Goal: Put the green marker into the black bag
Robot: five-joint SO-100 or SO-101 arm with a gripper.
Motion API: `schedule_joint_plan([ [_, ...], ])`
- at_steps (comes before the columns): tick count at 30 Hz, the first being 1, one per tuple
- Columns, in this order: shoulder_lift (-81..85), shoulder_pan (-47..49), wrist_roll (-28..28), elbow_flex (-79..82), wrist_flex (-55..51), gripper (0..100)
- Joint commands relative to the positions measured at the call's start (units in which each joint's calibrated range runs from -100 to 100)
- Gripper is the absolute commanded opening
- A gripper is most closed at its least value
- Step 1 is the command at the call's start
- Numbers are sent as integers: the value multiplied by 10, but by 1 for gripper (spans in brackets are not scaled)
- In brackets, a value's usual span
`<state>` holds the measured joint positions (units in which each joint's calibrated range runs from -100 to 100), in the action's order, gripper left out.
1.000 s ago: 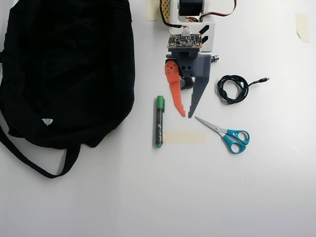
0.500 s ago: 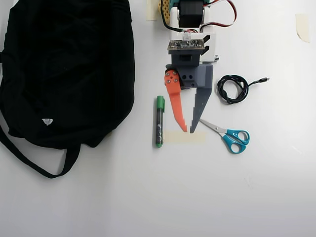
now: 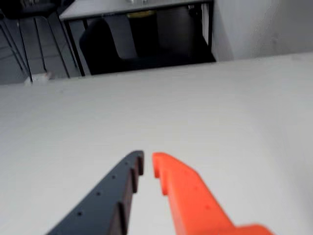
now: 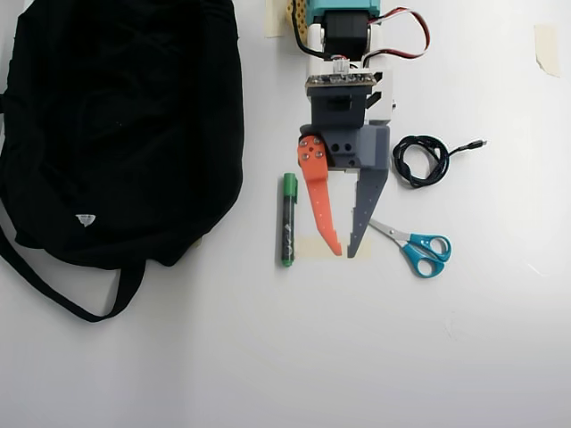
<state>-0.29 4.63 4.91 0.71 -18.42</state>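
The green marker (image 4: 287, 219) lies flat on the white table in the overhead view, green cap toward the top, dark barrel below. The black bag (image 4: 120, 125) fills the upper left, its strap trailing toward the bottom left. My gripper (image 4: 344, 253) hovers just right of the marker, its orange finger (image 4: 318, 203) and grey finger (image 4: 364, 210) pointing down the frame with tips nearly touching, holding nothing. The wrist view shows the gripper (image 3: 147, 165) over bare table, with neither marker nor bag in that view.
Blue-handled scissors (image 4: 416, 246) lie right of the gripper, blade tip under the grey finger. A coiled black cable (image 4: 423, 160) sits further up right. A strip of tape (image 4: 334, 248) lies beneath the fingertips. The table's far edge (image 3: 146, 68) shows in the wrist view.
The arm has reached further down the overhead view, fingertips moving from level with the marker's middle to level with its lower end. The fingers stay nearly together. Marker and bag have not moved.
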Motion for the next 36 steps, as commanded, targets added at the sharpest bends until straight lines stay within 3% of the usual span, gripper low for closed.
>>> schedule_joint_plan([
  [1, -3, -1, -3, -28, 34, 2],
  [10, -7, 1, -3, -20, 80, 2],
  [36, -7, -3, 0, -17, 56, 2],
])
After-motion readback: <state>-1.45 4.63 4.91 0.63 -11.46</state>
